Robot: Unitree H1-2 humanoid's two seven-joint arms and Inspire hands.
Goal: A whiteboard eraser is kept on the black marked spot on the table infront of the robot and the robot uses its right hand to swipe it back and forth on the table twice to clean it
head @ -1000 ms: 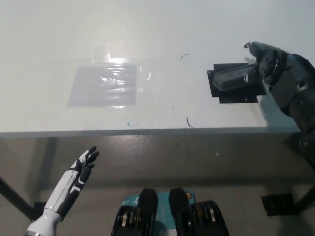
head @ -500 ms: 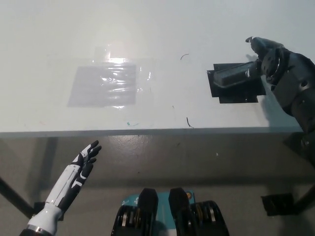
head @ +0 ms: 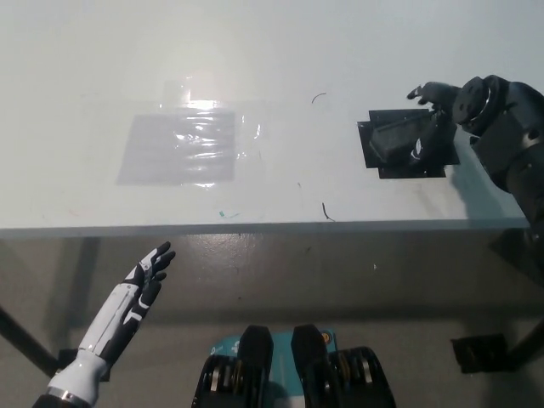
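Note:
The dark grey whiteboard eraser [head: 391, 136] lies on the black marked spot [head: 399, 167] at the right of the white table [head: 280, 51]. My black right hand [head: 435, 119] is over the eraser's right end. Its fingers are spread: one reaches out past the eraser's far side, another curls at the near side. I cannot see them clamping the eraser, so the hand reads as open. My white left hand [head: 140, 285] rests below the table's front edge at the lower left, fingers straight and apart, holding nothing.
A shiny patch of clear film [head: 183, 144] is stuck on the table left of centre. Small pen marks [head: 319, 98] lie between it and the black spot. The table's front edge [head: 255, 228] runs across the picture, with floor below.
My right hand's fingers have spread from a closed hold at the eraser's right end. The eraser stays on the black spot. The left hand has hardly moved.

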